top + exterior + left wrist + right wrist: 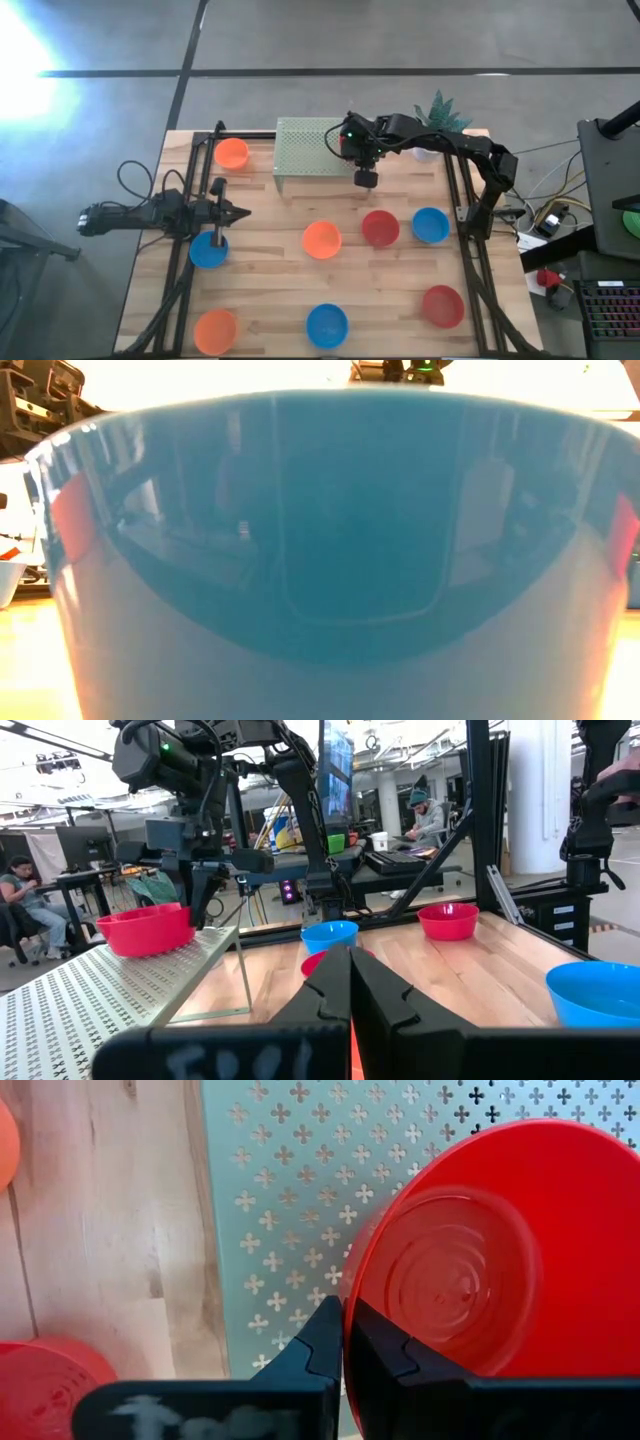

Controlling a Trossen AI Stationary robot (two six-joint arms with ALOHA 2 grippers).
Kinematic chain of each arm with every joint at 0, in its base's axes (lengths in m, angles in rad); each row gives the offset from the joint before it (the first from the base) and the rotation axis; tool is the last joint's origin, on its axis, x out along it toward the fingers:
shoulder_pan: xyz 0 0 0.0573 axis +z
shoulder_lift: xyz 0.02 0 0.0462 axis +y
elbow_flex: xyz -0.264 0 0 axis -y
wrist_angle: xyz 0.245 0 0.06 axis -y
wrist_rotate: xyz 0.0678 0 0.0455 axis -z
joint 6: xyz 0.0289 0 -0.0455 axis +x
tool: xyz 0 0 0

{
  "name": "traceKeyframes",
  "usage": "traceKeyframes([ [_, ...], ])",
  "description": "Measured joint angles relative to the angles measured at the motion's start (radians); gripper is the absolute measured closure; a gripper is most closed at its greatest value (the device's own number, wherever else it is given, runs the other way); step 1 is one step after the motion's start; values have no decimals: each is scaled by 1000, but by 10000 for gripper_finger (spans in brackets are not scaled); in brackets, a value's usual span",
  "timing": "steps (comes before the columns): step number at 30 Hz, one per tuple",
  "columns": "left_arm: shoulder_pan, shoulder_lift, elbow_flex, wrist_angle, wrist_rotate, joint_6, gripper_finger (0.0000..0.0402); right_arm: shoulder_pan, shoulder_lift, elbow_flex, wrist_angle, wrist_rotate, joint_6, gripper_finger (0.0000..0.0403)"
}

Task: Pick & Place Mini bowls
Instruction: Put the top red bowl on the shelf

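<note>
My right gripper (343, 1338) is over the right part of the pale perforated platform (305, 150) at the table's far side, shut on a red mini bowl (500, 1250). From the left wrist view this bowl (148, 928) sits at the platform's top surface. My left gripper (245, 212) waits shut above the table's left part, beside a blue bowl (208, 250). Loose on the wood lie orange bowls (232, 153) (321, 239) (215, 330), red bowls (380, 228) (442, 305) and blue bowls (431, 225) (326, 325). A blue bowl (330, 560) fills the low view. My right gripper pinches the red bowl's rim (352, 1295), one finger (400, 1355) inside the bowl and the other (315, 1345) outside. The fingers come from above, pointing down. The bowl is upright at the platform top; whether it rests there or hangs just above, I cannot tell.
The black frame rails (190, 240) (465, 200) run along the table's left and right sides. A small potted plant (440, 108) stands at the far right corner behind the right arm. Bare wood (270, 270) lies between the bowls. People sit at desks beyond the table.
</note>
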Motion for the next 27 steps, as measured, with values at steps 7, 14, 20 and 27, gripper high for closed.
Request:
traceKeyframes([
  [7,0,0,0,0,0,0,401,0,0,0,0,1,3,394],
  [14,0,0,0,0,0,0,401,2,0,0,-2,-5,-34,394],
  [20,0,0,0,0,0,0,401,2,0,0,-3,-7,-24,394],
  [27,0,0,0,0,0,0,401,3,0,0,-1,-6,-22,388],
])
